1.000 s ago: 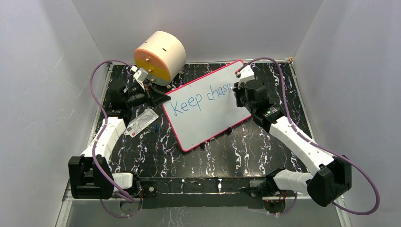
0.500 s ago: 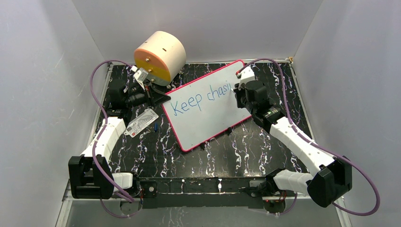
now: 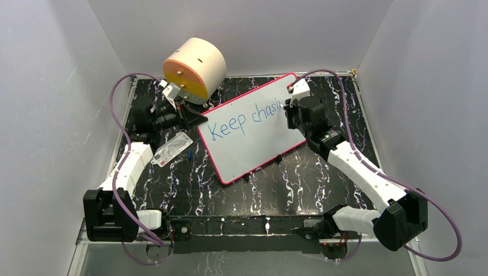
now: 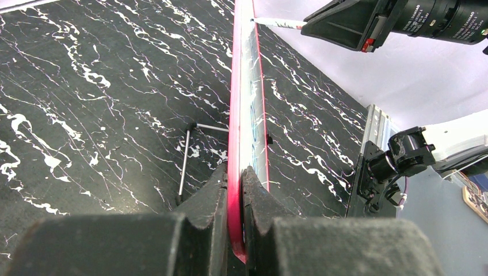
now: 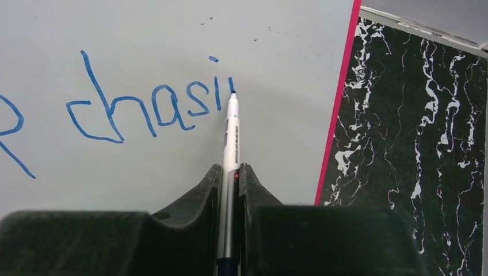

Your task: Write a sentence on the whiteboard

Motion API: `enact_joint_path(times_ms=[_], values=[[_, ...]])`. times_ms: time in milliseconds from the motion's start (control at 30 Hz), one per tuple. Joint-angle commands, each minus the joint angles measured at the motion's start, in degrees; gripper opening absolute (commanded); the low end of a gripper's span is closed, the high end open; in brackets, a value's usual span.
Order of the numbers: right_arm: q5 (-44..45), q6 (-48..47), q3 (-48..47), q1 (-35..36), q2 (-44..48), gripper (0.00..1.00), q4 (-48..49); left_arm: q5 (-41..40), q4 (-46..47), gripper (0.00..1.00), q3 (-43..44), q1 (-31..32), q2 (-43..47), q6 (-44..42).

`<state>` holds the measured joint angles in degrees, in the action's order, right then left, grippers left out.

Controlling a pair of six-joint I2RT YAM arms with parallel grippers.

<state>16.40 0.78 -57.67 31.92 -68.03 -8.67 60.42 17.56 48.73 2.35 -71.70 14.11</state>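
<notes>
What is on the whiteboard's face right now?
Blue handwriting: "Keep chasi" plus one further stroke, where the marker tip sits, gripped by the right fingers. In the top view the line's end on the whiteboard shows just left of the right gripper.

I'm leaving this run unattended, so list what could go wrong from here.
1. The left gripper clamps the whiteboard at one edge only. Pressure from the marker at the far end might pivot or slip the board and distort strokes.
2. The sentence reaches "chasi" plus a partial stroke, and the pink border is fairly near, so the remaining letters may get cramped.
3. The right gripper pinches the marker toward its rear, so the tip could tilt.
</notes>
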Motion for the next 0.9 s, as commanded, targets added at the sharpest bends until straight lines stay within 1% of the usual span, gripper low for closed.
enact_joint_path(times_ms=[0, 67, 333, 700, 867], values=[[0.5, -0.7, -3.4, -0.4, -0.7, 0.00, 5.0, 2.1, -3.8, 0.00, -0.9, 1.8, -1.0, -6.1], [0.5, -2.1, -3.6, -0.5, -0.9, 0.00, 5.3, 2.0, -3.8, 0.00, -0.8, 1.8, -1.1, -6.1], [1.9, -2.2, -3.4, -1.2, -1.4, 0.00, 5.4, 1.9, -3.8, 0.00, -0.8, 1.9, -1.0, -6.1], [0.7, -0.6, -1.3, -1.5, -0.5, 0.00, 0.8, 1.8, -3.9, 0.00, -0.8, 1.8, -1.1, -6.1], [1.4, 0.5, 0.3, -1.5, 0.6, 0.00, 0.1, 1.8, -3.9, 0.00, -0.9, 1.8, -1.1, -6.0]])
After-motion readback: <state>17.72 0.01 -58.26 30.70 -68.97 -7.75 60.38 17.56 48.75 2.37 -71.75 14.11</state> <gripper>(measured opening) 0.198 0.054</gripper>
